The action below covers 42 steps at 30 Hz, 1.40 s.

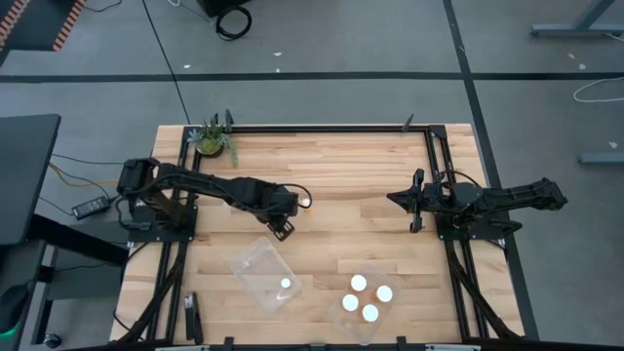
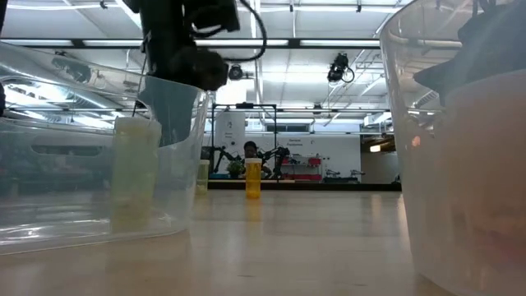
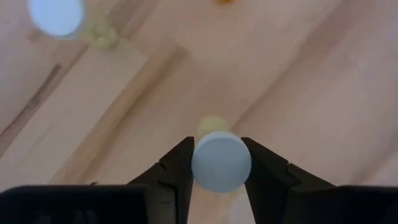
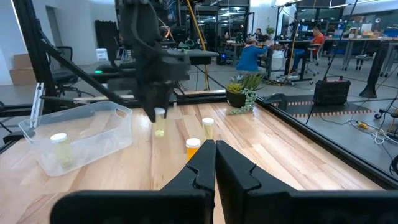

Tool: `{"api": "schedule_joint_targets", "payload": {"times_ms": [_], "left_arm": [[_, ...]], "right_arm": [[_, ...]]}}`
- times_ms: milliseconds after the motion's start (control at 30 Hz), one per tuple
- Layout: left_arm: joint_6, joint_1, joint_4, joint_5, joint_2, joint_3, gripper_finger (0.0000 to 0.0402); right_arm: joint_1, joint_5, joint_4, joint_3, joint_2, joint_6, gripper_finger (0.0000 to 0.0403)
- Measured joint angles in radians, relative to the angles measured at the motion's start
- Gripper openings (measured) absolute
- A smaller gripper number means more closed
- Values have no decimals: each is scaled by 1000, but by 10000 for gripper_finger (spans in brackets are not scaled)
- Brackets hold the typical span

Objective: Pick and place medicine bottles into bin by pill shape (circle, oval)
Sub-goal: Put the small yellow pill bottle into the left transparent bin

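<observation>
My left gripper (image 1: pixel 284 229) stands over the table's middle, pointing down, shut on a small medicine bottle (image 3: pixel 221 163) with a white cap and a pale yellow body (image 4: pixel 160 126). Two more bottles (image 4: pixel 208 127) (image 4: pixel 193 148) stand upright on the wood close by; one shows its cap from above (image 1: pixel 304 201). A clear bin (image 1: pixel 261 273) at the near left holds one bottle (image 1: pixel 286 285). A second clear bin (image 1: pixel 343 322) at the near right holds several. My right gripper (image 1: pixel 393 199) waits shut at the right, level, holding nothing. My left gripper pinches the bottle's white cap (image 3: pixel 200 167) between its two fingers, one on each side of the round rim. The fingers come from above, pointing steeply down. The bottle hangs upright below them, its body (image 4: pixel 160 129) clear of the fingers, over the wood beside the left bin.
A green potted plant (image 1: pixel 213 139) stands at the far left corner. Black rails (image 1: pixel 322 127) frame the table's far edge and sides. Bare wood lies between the two arms. People sit at desks in the room beyond.
</observation>
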Motion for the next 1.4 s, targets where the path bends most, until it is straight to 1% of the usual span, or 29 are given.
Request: {"api": "schedule_joint_targets", "payload": {"times_ms": [133,467,700,867,1000,1167,1300,1400], "left_arm": [[2,-38,-10,9,0,64,128],[-50,-144,-21,123,0,186,126],[-162,-216,-30,182,0,203,133],[-244,-275,-40,186,0,203,128],[-309,-326,-45,169,0,203,130],[-343,-376,-84,83,0,203,136],[-368,-398,-154,19,6,203,130],[-357,-412,-171,-8,26,201,127]], "right_arm": [[0,0,0,0,0,0,19],[0,0,0,0,0,0,19],[0,0,0,0,0,0,19],[0,0,0,0,0,0,19],[0,0,0,0,0,0,19],[0,0,0,0,0,0,19],[0,0,0,0,0,0,19],[0,0,0,0,0,0,19]]}}
